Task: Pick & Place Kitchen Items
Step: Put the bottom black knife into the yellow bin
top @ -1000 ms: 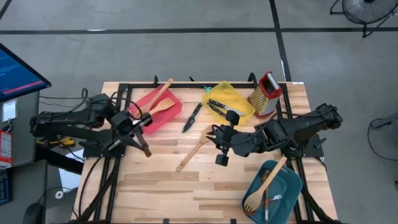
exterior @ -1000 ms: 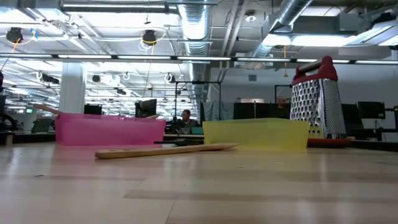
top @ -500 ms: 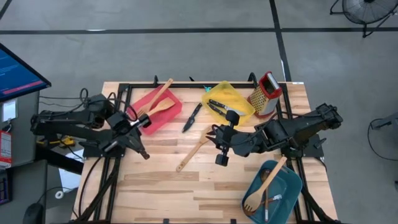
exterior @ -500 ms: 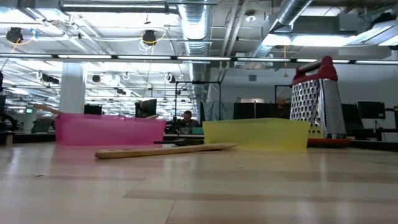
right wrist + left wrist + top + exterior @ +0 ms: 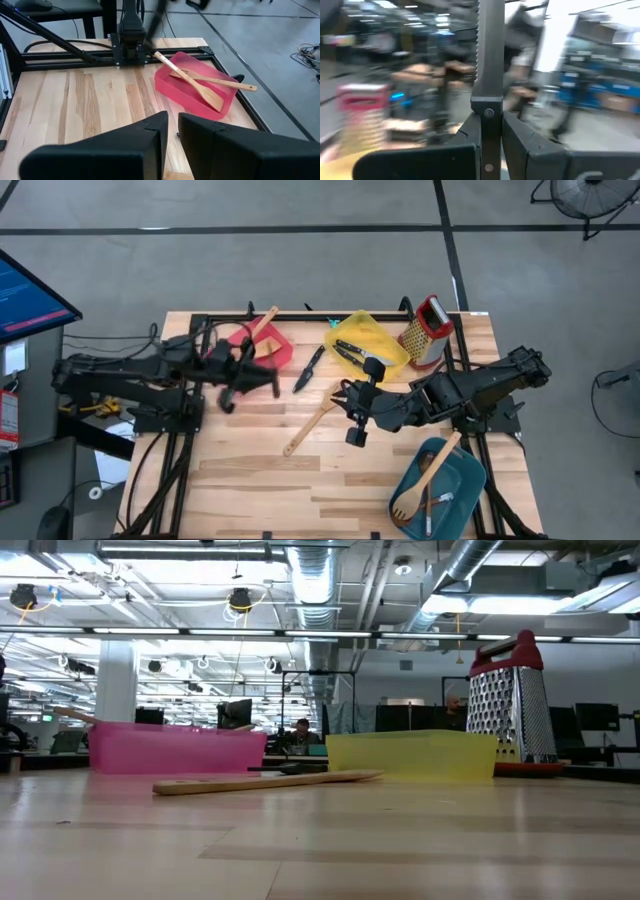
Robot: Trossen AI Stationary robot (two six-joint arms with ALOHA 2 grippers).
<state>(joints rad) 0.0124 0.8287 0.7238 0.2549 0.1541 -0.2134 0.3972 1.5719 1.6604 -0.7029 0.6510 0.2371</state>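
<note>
- Swinging in from the table's left edge since a second ago, the left gripper (image 5: 262, 375) now blurs over the red tray (image 5: 281, 352), fingers closed on a serrated knife.
- Right gripper (image 5: 354, 427) unchanged at table centre, its dark fingers (image 5: 150, 131) nearly pressed together and empty, just beside a pale wooden spatula (image 5: 310, 425) lying flat on the plank-grained butcher-block table (image 5: 250, 480).
- Two wooden turners (image 5: 200, 82) cross inside the red tray.
- A black-handled knife (image 5: 309, 368) lies between the red tray and the translucent yellow tray (image 5: 385, 340).
- No legible writing shows.
</note>
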